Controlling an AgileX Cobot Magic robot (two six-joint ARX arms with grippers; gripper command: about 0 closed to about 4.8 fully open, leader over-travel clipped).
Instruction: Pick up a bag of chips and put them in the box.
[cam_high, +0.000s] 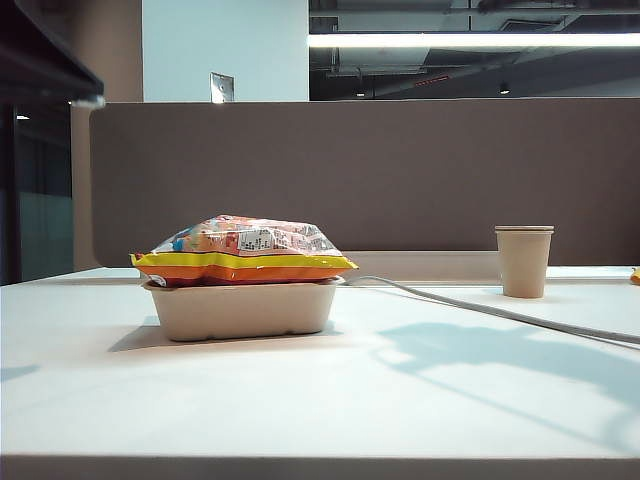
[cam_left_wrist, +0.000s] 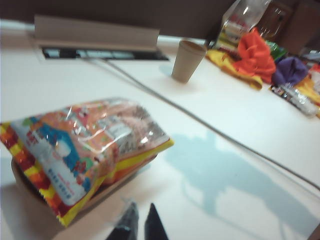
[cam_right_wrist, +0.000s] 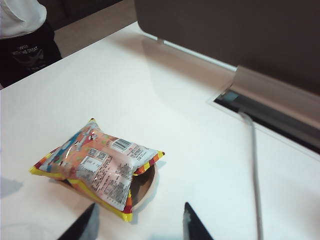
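The bag of chips, orange with a yellow and red striped edge, lies flat on top of the beige box at the table's centre left and overhangs its rim. Only part of my left gripper shows in the exterior view. In the left wrist view, my left gripper hovers beside the bag of chips and box, its dark fingertips nearly together with nothing between them. The right wrist view looks down from above. There my right gripper stands open and empty, clear of the bag of chips and the box.
A tall beige paper cup stands at the back right. A grey cable runs across the table from a slot in front of the brown partition. Several colourful cloths and a few packages are piled at the far right.
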